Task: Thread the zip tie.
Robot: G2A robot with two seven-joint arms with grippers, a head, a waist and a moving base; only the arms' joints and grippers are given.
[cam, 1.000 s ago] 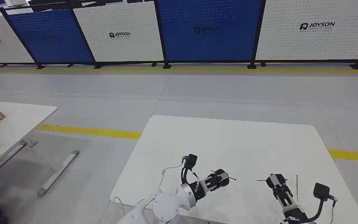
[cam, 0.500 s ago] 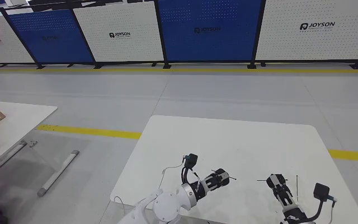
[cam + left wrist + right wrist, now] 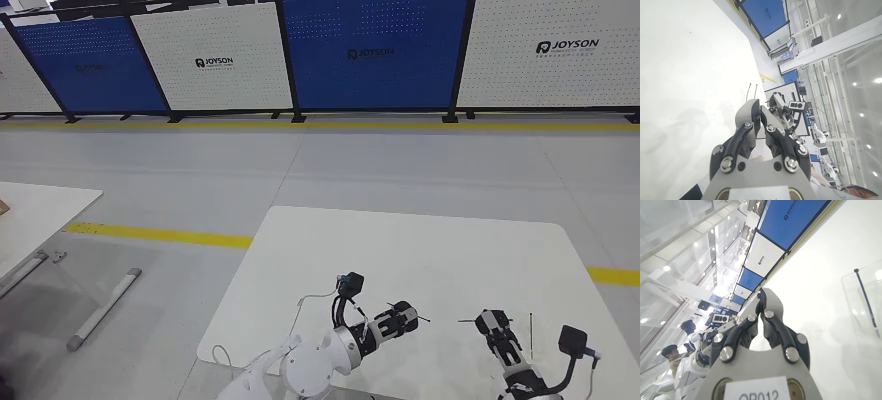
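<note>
The left gripper and right gripper have grey finger shells, black ribbed pads, black links and silver screws. Each base carries a white label.

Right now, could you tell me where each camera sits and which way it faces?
Top view: above the arms, looking down at the white table; left pincer and right pincer show at its near edge.
Left wrist view: on the left wrist, looking along its shut pincer toward the right pincer.
Right wrist view: on the right wrist, looking past its shut pincer toward the blue panels.
Shared: top and right wrist views both show the loose zip tie beside the right pincer.
</note>
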